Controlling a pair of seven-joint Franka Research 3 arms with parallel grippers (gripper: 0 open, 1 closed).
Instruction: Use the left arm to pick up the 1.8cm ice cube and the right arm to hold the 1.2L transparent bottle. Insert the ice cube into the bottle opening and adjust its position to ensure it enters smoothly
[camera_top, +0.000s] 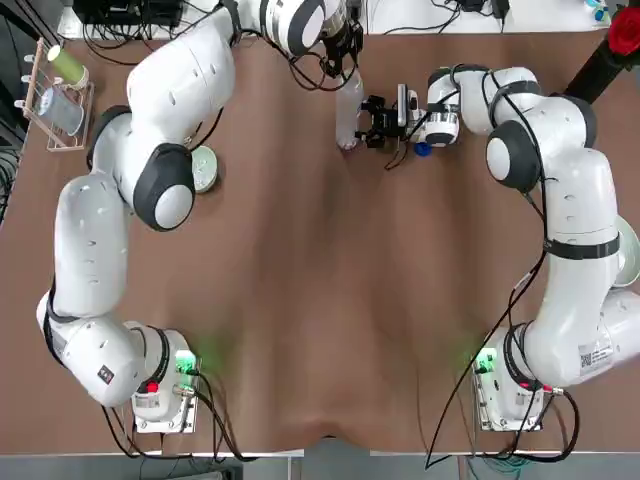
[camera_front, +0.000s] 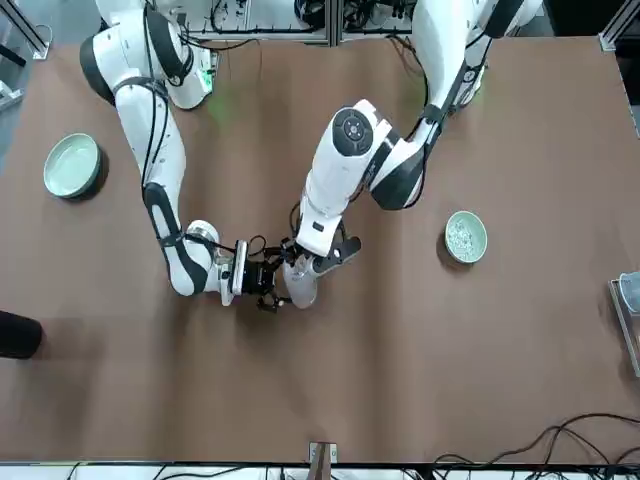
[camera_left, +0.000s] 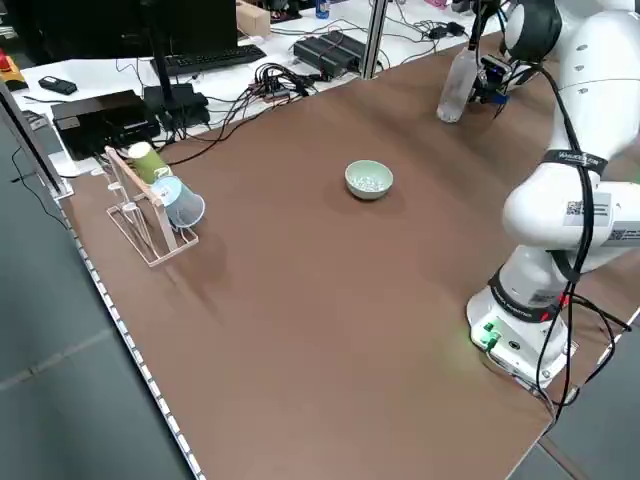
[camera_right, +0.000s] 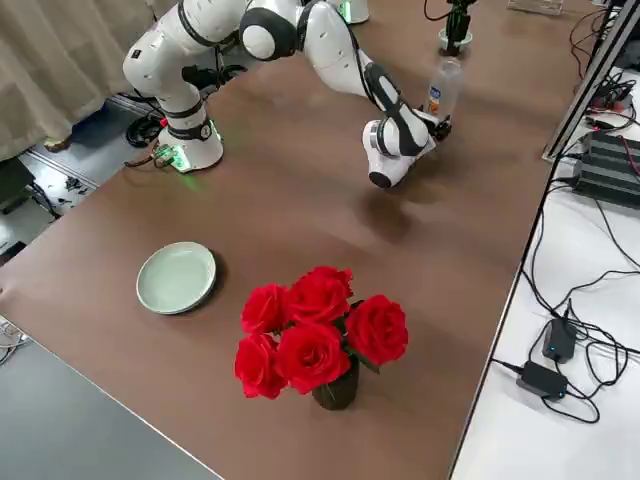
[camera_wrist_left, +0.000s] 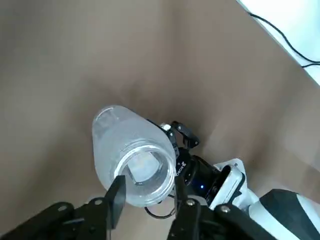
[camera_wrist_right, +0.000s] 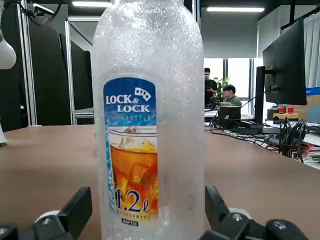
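The right gripper (camera_wrist_right: 149, 196) is holding the clear bottle (camera_wrist_right: 180, 170) at the far side of the table, its two fingers closing around the lower body. The left gripper (camera_wrist_left: 148, 181) is hovering right over the bottle opening (camera_wrist_left: 169, 172), its fingers standing apart with nothing that I'm making out between them. A whitish patch (camera_wrist_left: 143, 166) is showing through the mouth; it may be the ice cube, but I'm not able to tell it from the bottle's own base. More ice cubes (camera_left: 368, 184) are lying in the pale green bowl (camera_left: 370, 195), over to the left. I'm guessing the cube is weighing next to nothing and is hard and slippery, so the tips should be taking it lightly across two flat sides, leaving its lower part clear to lead into the mouth. The bottle is looking light and thin-walled, so the right hand should be gripping firmly without denting it. My worry is a cube catching on the rim; if it's sitting there, a gentle nudge would be serving better than a hard push.
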